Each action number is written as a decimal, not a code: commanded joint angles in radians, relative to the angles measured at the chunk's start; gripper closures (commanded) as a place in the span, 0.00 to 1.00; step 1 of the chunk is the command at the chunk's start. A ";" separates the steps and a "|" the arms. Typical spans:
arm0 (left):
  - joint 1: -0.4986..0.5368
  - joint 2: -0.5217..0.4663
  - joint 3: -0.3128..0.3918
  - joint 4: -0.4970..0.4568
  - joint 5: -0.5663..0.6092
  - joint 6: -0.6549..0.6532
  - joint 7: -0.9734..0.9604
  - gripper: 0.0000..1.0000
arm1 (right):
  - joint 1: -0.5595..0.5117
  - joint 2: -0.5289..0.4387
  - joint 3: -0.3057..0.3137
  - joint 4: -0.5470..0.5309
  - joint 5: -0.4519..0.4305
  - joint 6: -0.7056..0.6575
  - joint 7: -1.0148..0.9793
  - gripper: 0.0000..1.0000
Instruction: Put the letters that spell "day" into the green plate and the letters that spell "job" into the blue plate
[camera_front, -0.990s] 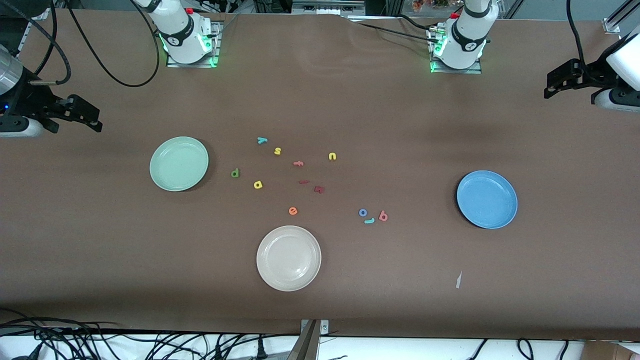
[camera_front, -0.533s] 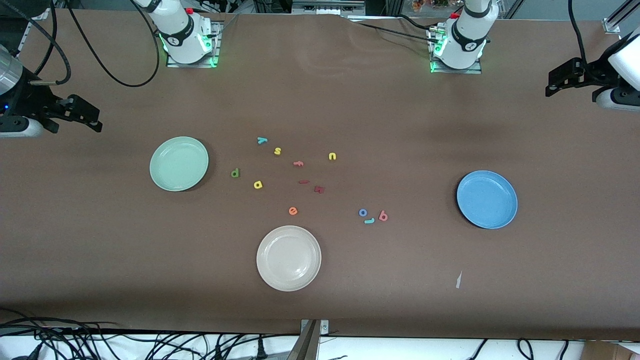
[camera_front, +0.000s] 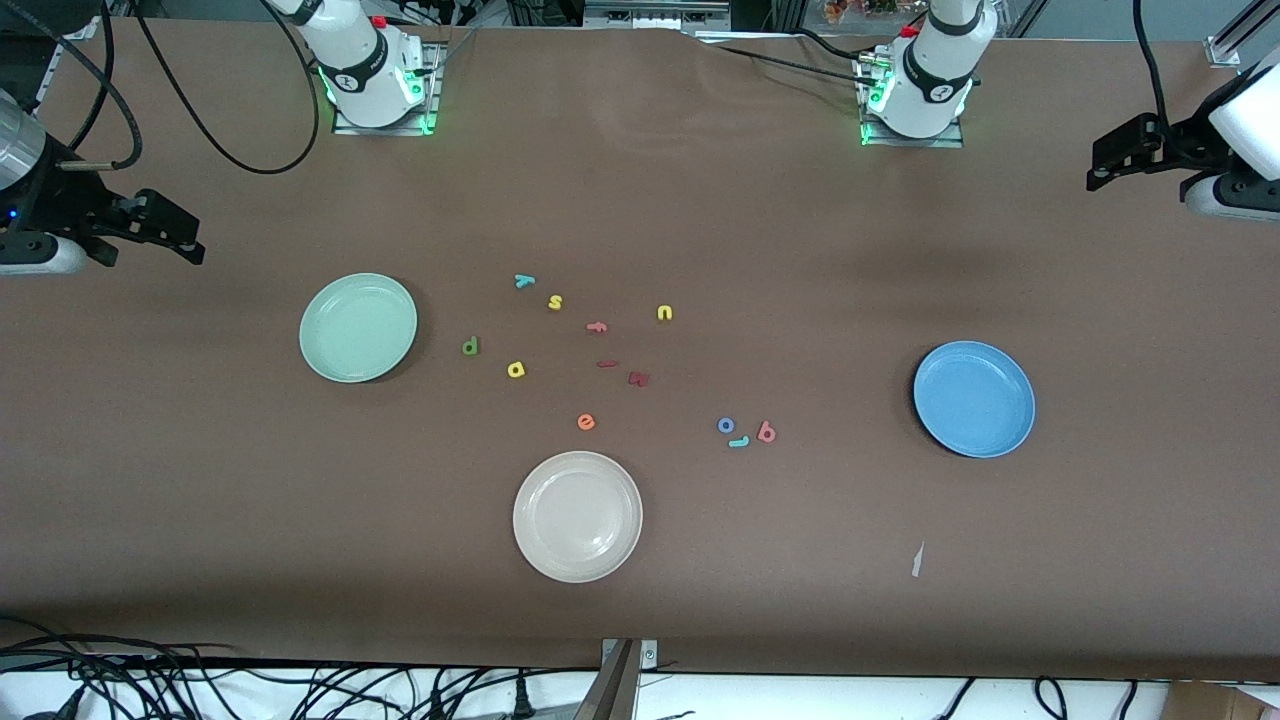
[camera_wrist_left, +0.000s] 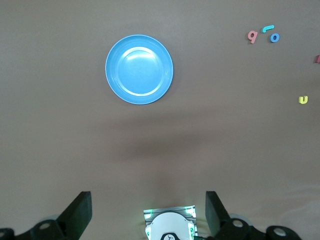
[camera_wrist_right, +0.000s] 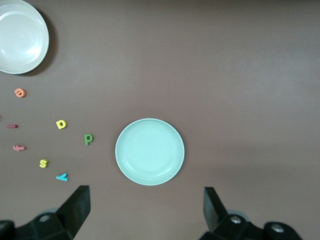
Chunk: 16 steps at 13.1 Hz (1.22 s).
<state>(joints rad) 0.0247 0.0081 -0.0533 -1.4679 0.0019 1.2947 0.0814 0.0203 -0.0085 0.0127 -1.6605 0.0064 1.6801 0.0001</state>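
Observation:
The green plate (camera_front: 358, 327) lies toward the right arm's end and the blue plate (camera_front: 974, 399) toward the left arm's end. Both hold nothing. Near the green plate lie the dark green d (camera_front: 470, 346), yellow a (camera_front: 516, 370) and teal y (camera_front: 523, 281). The blue o (camera_front: 726, 425), teal j (camera_front: 739, 441) and pinkish-red b (camera_front: 767, 432) lie together between the middle and the blue plate. My right gripper (camera_front: 175, 232) hangs open over the table's end by the green plate (camera_wrist_right: 150, 151). My left gripper (camera_front: 1105, 168) hangs open over the other end, with the blue plate (camera_wrist_left: 139, 69) in its view.
A cream-white plate (camera_front: 577, 516) sits nearer the front camera than the letters. A yellow s (camera_front: 555, 302), pink f (camera_front: 597, 327), yellow u (camera_front: 665, 313), orange e (camera_front: 586, 422) and two dark red pieces (camera_front: 639, 379) lie among them. A paper scrap (camera_front: 916, 560) lies near the front edge.

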 joint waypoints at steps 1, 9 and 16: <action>0.001 0.010 -0.003 0.041 0.036 -0.020 0.012 0.00 | 0.003 0.004 0.003 0.012 -0.003 0.000 0.006 0.00; -0.006 0.013 -0.003 0.046 0.035 -0.008 0.012 0.00 | 0.003 0.005 0.003 0.012 -0.005 0.000 0.006 0.00; -0.008 0.012 -0.005 0.046 0.035 -0.011 0.012 0.00 | 0.003 0.005 0.003 0.013 -0.005 -0.002 0.006 0.00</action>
<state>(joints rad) 0.0211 0.0081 -0.0545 -1.4531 0.0019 1.2961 0.0815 0.0204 -0.0079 0.0127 -1.6605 0.0064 1.6802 0.0001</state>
